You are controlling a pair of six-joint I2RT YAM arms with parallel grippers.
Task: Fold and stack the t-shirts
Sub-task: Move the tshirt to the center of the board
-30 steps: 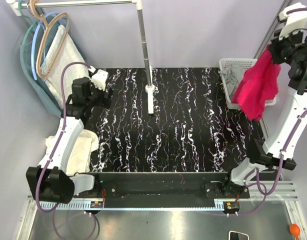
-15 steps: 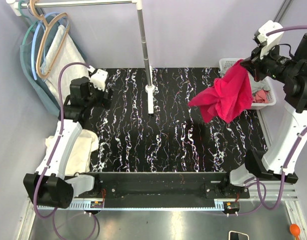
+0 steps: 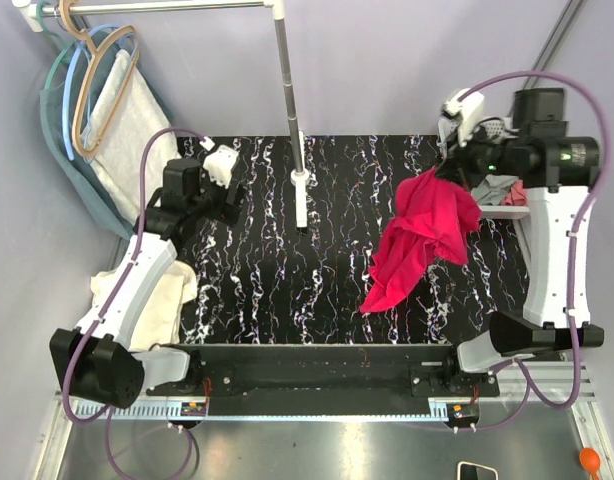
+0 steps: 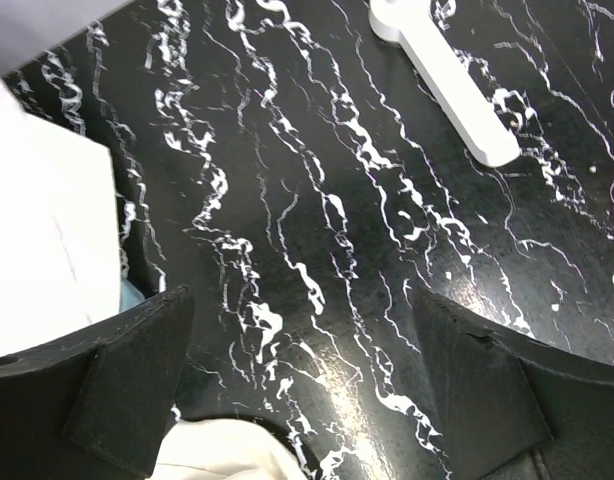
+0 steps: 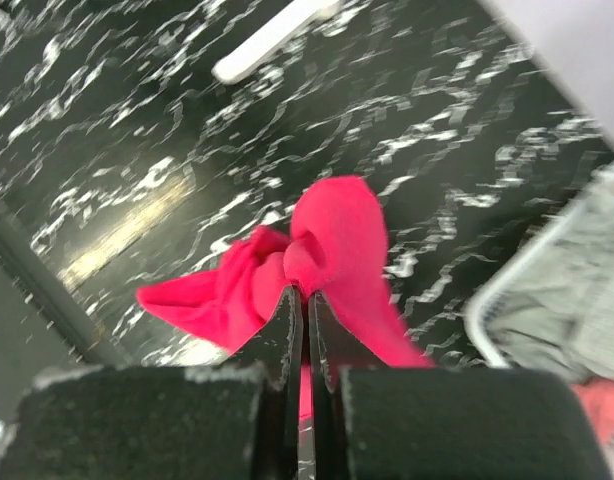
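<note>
Grips the red t-shirt (image 3: 419,235) in the shut right pincer (image 5: 307,300) over the desk's (image 3: 287,290) right half, long axis slanting from upper right to a lower-left tail perhaps touching the desk, swung lower and leftward from the basket (image 3: 505,210) since before, with the left pincer (image 4: 299,330) spread wide.

I see the black, white-veined table (image 3: 257,270) carrying the white foot (image 3: 301,203) of the upright pole (image 3: 287,90) near its far middle. A cream-white shirt (image 3: 165,300) lies bunched over its left edge, and a white basket (image 3: 502,209), mostly hidden, sits at the far right corner.
</note>
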